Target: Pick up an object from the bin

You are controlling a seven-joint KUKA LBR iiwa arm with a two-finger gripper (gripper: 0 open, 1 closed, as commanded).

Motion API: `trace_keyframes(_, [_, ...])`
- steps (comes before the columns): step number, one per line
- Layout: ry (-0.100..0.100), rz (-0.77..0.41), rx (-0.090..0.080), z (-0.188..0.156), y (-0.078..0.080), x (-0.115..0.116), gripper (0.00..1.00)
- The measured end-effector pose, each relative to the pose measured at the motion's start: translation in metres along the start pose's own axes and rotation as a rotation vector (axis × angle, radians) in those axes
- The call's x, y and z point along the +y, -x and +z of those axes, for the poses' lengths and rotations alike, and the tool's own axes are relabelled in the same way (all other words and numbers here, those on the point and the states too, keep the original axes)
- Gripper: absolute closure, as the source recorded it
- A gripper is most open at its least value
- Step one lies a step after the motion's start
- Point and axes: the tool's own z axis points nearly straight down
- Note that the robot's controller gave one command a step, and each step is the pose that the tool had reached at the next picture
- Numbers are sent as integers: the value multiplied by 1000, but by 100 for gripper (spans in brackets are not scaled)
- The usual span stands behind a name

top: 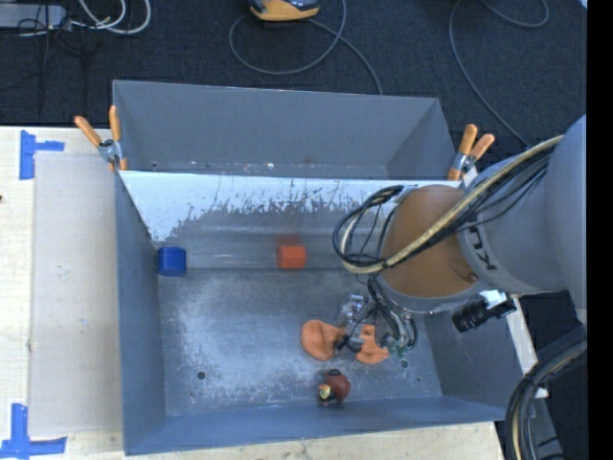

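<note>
The arm (pixel 541 223) enters the bin (pixel 278 127) from the right side of the camera view. Its orange cover (pixel 426 247) and a loop of black cables (pixel 364 228) sit above the right half of the bin floor. We find the jaws low in the front right part of the bin, directly over an orange lump (pixel 321 338) with a rounded, flattened shape. One part of the lump shows to the left of the jaws, and a smaller orange part shows to their right. We cannot tell whether these parts form one piece or two. We cannot tell whether the jaws are spread, pressed together or pinching the lump, because the wrist and its hardware cover that spot. A small round dark-red ball (pixel 333 388) lies just in front of the lump, near the front wall and apart from the jaws. An orange-red block (pixel 291 256) rests at the foot of the back wall, near the middle. A blue block (pixel 172 261) rests along the same wall at the far left, well apart from the jaws.
</note>
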Motion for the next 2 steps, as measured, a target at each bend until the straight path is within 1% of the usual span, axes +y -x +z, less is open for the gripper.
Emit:
trace_keyframes(1, [0,0,0,0,0,0,100])
trace_keyframes(2, [-1,0,4,-4,-1,0,100])
